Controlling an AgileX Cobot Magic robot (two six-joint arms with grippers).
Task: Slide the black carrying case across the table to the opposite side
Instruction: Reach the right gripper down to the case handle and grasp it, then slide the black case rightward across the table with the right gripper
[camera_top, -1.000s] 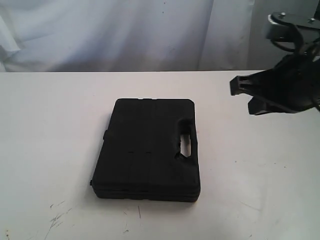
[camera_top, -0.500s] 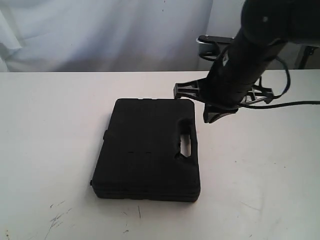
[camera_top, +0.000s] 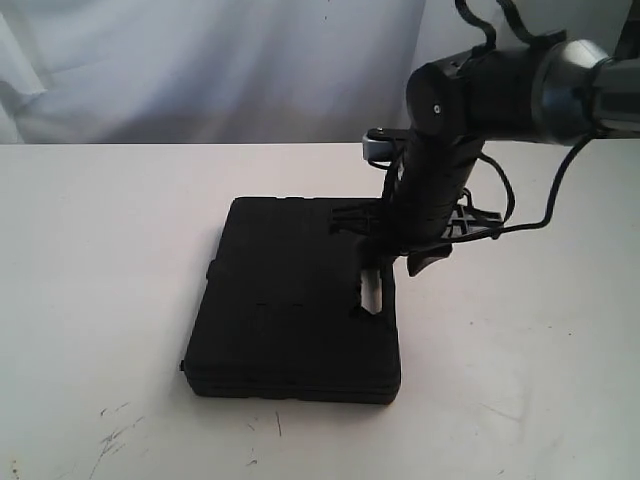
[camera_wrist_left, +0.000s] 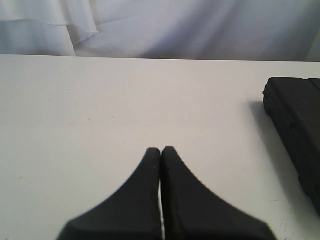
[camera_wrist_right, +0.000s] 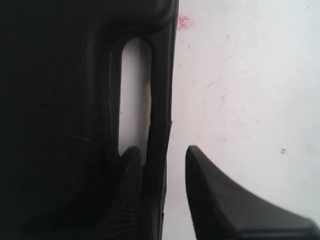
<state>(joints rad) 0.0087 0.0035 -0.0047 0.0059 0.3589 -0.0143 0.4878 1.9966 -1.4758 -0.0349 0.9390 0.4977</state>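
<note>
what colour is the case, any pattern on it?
The case is plain matte black all over, with no printed pattern. It shows best in the exterior view.

Pale draped curtain (camera_top: 200, 70) behind

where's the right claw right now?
Exterior view, right of centre: the right claw sits at the handle edge of the case, one finger above the slot, the other outside over the table.
</note>
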